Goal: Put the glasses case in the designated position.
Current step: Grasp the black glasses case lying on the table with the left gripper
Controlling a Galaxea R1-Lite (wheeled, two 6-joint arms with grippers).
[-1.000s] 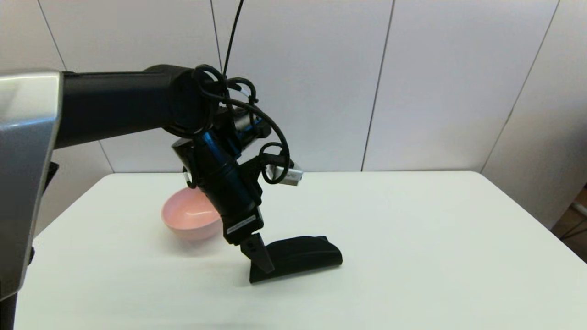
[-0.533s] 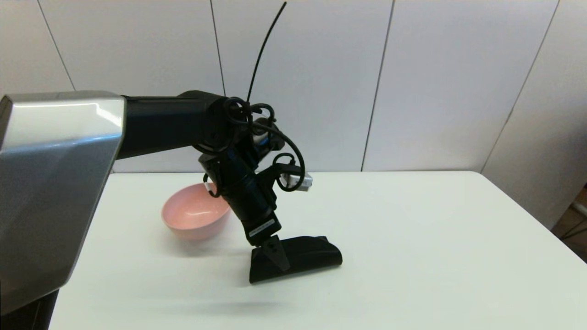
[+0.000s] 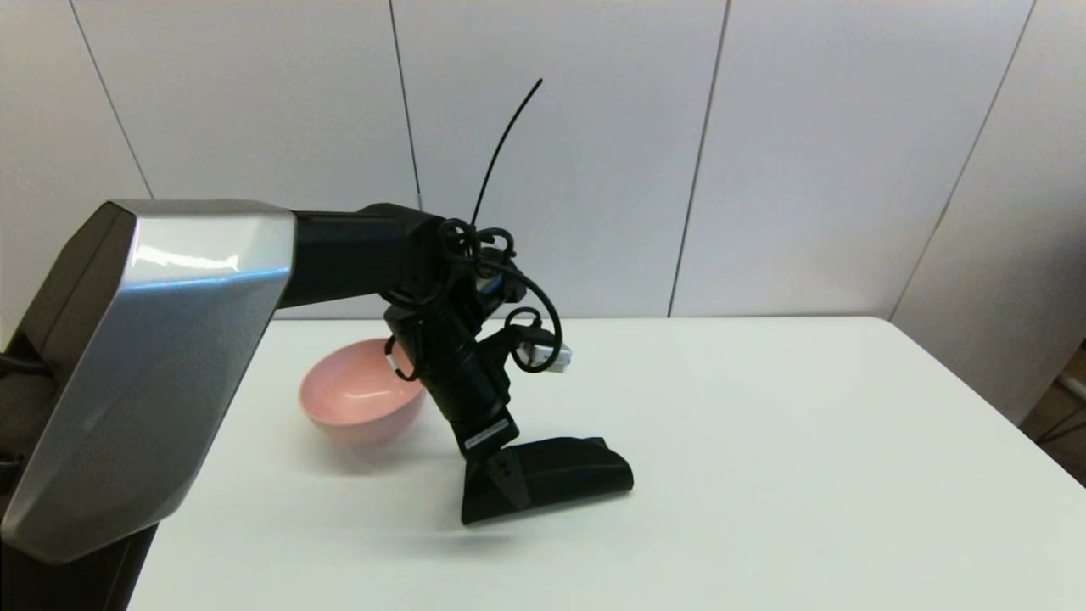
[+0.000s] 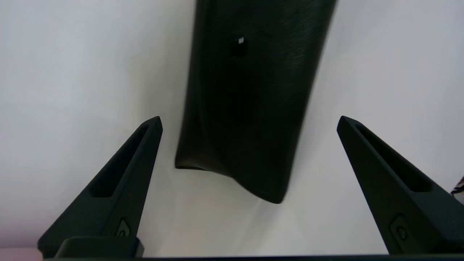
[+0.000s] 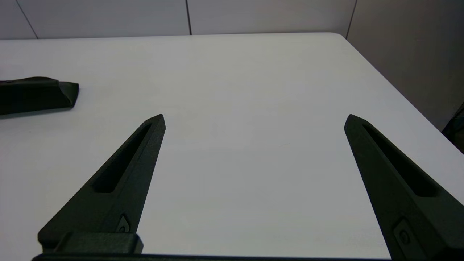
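Observation:
The matte black glasses case (image 3: 568,475) lies flat on the white table, right of the pink bowl. My left gripper (image 3: 509,485) hangs over the case's left end. In the left wrist view the left gripper (image 4: 249,117) is open, and the end of the case (image 4: 250,101) lies between the two fingers with a gap on each side. My right gripper (image 5: 254,116) is open and empty over bare table at the right, with the case (image 5: 34,95) far off to its side. No mark shows the designated position on the tabletop.
A pink bowl (image 3: 361,399) stands just left of and behind the case, close to the left arm's wrist. The white table (image 3: 806,441) stretches bare to the right of the case. A panelled wall runs behind the table's far edge.
The left arm has swung right and come down, bringing its open fingers from the case's left tip to around its end. The case and bowl have not moved.

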